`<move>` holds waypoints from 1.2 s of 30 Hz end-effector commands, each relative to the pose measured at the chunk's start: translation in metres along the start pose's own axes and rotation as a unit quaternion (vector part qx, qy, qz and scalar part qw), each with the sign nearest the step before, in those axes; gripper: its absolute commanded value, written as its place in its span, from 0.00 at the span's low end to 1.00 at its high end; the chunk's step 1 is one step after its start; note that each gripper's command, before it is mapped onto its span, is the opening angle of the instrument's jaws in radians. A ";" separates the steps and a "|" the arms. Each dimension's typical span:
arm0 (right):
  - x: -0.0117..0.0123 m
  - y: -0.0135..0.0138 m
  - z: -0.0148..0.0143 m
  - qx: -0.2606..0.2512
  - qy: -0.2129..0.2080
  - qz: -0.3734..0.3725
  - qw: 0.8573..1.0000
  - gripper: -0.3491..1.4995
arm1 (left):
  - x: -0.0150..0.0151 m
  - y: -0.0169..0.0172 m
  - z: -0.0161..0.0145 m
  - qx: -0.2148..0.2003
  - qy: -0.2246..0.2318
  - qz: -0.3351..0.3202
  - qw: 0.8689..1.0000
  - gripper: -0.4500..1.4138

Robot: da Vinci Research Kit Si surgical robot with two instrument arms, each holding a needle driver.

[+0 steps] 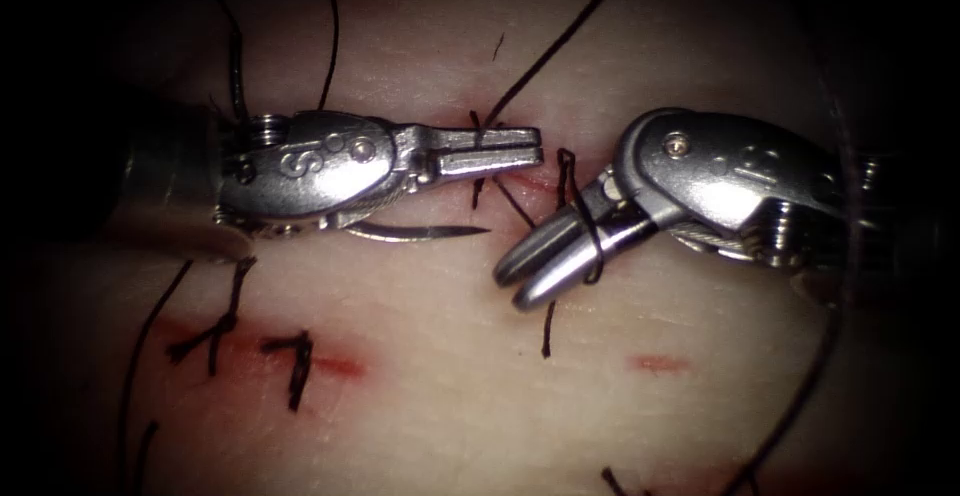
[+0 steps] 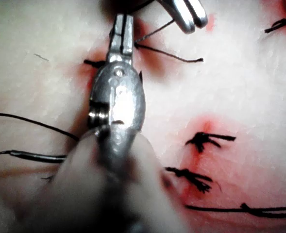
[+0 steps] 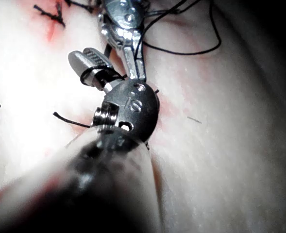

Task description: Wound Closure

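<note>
At the middle of the cut, left tool (image 1: 500, 148) pinched tight on the thread (image 1: 560, 41), right tool (image 1: 530, 266) slightly open with thread looped round it, holding nothing, needle (image 1: 425, 232) lying free on the tissue (image 1: 450, 356) under the left tool

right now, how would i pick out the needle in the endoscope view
Find the left arm's tool, the silver one coming in from the picture's left, its jaws shut on the thread. Just under its body the needle lies on the tissue, held by neither tool. Unlike the dark threads around it, it is a thin, bright, curved metal sliver ending in a sharp point.
</note>
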 end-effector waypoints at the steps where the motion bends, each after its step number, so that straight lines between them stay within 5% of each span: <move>1: 0.0000 0.0009 0.0004 0.001 -0.005 -0.002 1.000 0.44 | -0.0006 0.0000 0.0006 -0.001 0.001 0.001 1.000 0.00; 5: -0.0013 0.0006 0.0009 0.004 -0.054 -0.025 0.998 0.57 | -0.0015 0.0008 0.0012 0.005 -0.001 0.004 1.000 0.00; 17: -0.0074 -0.0001 0.0027 0.022 -0.184 -0.068 0.980 0.57 | -0.0040 0.0009 0.0014 0.023 -0.008 0.006 1.000 0.00; 21: -0.0072 0.0001 0.0031 0.021 -0.195 -0.075 0.978 0.55 | -0.0041 0.0011 0.0015 0.024 -0.008 0.007 1.000 0.00; 23: -0.0066 0.0002 0.0032 0.020 -0.196 -0.082 0.977 0.50 | -0.0041 0.0012 0.0015 0.025 -0.008 0.004 1.000 0.00; 24: -0.0064 0.0001 0.0032 0.022 -0.197 -0.087 0.976 0.40 | -0.0041 0.0013 0.0016 0.025 -0.008 0.001 1.000 0.00; 25: -0.0060 0.0000 0.0032 0.029 -0.209 -0.093 0.973 0.00 | -0.0041 0.0014 0.0016 0.026 -0.008 0.001 1.000 0.00; 36: -0.0039 0.0013 0.0007 -0.006 -0.206 -0.095 0.974 0.00 | -0.0037 0.0033 0.0012 0.024 -0.016 0.001 1.000 0.00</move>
